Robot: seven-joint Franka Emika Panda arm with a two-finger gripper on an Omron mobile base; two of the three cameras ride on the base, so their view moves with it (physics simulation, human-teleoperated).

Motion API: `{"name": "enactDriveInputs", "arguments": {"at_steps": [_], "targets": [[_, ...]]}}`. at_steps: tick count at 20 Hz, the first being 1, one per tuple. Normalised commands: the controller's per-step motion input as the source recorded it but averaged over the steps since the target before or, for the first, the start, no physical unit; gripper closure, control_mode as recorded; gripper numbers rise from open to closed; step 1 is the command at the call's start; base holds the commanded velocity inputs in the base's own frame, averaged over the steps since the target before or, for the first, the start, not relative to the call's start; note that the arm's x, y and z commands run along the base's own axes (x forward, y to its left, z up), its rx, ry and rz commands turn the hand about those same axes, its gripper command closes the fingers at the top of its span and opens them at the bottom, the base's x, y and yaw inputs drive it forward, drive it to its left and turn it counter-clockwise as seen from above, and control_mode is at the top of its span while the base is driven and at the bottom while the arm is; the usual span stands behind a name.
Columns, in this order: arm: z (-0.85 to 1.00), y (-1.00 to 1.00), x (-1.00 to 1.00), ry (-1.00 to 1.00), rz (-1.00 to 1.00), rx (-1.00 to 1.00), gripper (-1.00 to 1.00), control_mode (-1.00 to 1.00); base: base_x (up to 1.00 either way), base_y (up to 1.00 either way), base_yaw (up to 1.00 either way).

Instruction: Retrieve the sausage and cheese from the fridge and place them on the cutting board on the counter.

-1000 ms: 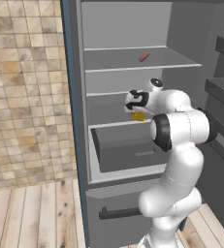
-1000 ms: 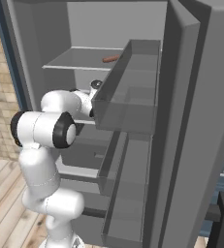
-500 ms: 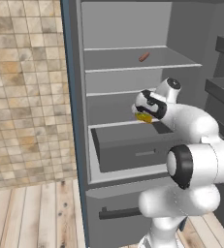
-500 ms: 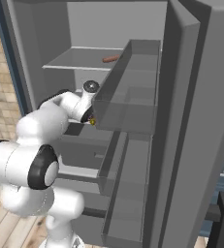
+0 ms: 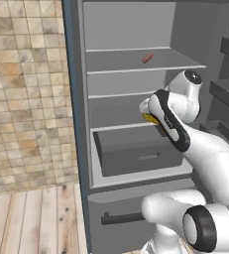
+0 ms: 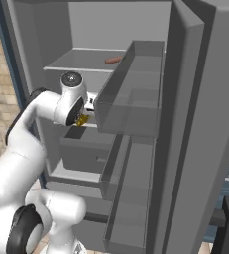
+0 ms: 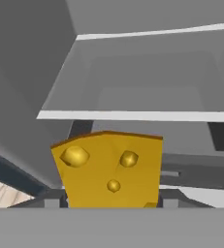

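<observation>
Left base view: fridge [image 5: 76,99] stands open, grey shelves and a drawer [image 5: 136,151] pulled partly out. The sausage [image 5: 146,58] lies on the upper shelf, toward the back, well apart from the arm. The arm reaches into the middle compartment; the gripper [image 5: 152,119] is mostly hidden behind the wrist, with a sliver of the yellow cheese [image 5: 148,118] showing at its end, above the drawer's rear edge.

Right base view: the door shelf [image 6: 131,94] cuts across the foreground. Sausage [image 6: 113,60] on the upper shelf, left of the door bin. Gripper [image 6: 82,118] sits just under the wrist, a speck of cheese [image 6: 83,119] visible at it, above the drawer [image 6: 84,149].

Hand view: the cheese [image 7: 109,169] is close up, upright, holes facing the camera, sitting between the fingers, whose tips are hidden at its lower corners. It hangs clear of the shelf behind, so the pincer is closed on it, narrowed to the wedge's width.
</observation>
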Motion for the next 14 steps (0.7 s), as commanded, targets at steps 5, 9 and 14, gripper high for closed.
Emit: {"name": "enactDriveInputs", "arguments": {"at_steps": [5,9,14], "targets": [[0.29,0.48,-1.00,0.00,0.00,0.00,1.00,-1.00,0.00,0.00,0.00],[0.02,0.30,-1.00,0.00,0.00,0.00,1.00,-1.00,0.00,0.00,0.00],[0.00,0.11,-0.70,0.00,0.00,0.00,1.00,-1.00,0.00,0.00,0.00]]}}
